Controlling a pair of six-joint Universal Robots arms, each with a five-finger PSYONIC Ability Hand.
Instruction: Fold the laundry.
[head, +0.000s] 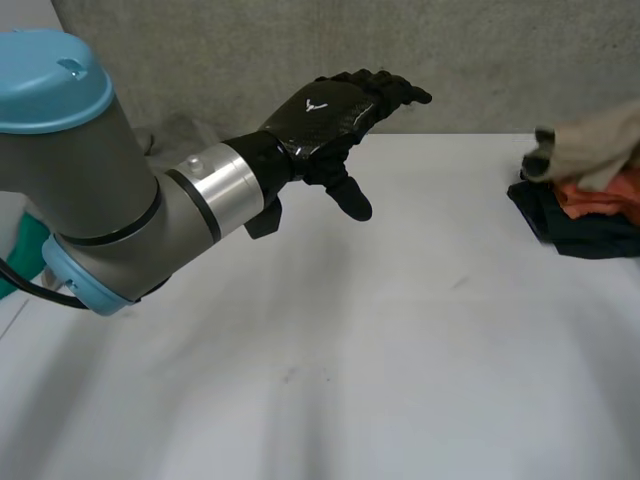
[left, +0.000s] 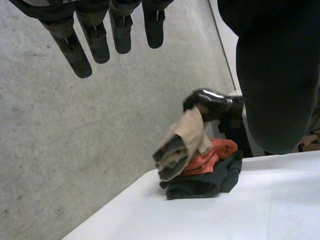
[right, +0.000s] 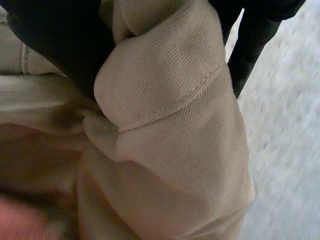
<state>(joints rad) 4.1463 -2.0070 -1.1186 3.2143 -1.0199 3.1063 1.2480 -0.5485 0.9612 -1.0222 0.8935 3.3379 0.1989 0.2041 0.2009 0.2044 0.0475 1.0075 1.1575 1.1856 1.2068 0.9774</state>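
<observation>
Closest to the head camera: left arm (head: 80, 180), grey with light-blue caps, reaching out over the white desk (head: 400, 350). Ends in the left hand (head: 330, 115), held above the desk near its far edge, back turned upward. Fingers (left: 95, 40) straight and slightly spread, thumb (left: 275, 80) pointing down, apart from them. Grips nothing, touches nothing.

Well apart from that hand, toward the desk's far right side in the head view: a small laundry pile. Dark cloth (head: 580, 235) lowest, flat on the desk; orange cloth (head: 600, 195) crumpled on top of it; beige cloth (head: 590, 145) uppermost. From the left wrist, the same pile out beyond the left hand's fingertips, by the desk edge, with a grey concrete wall (left: 75, 150) behind.

Above the pile, the right hand (left: 215, 102), closed on the beige cloth. Holds one bunched end raised over the orange cloth, the other end hanging down in front of the pile. From the right wrist: thick beige folds with a stitched hem, clamped between curled black fingers and thumb, close under the palm.
</observation>
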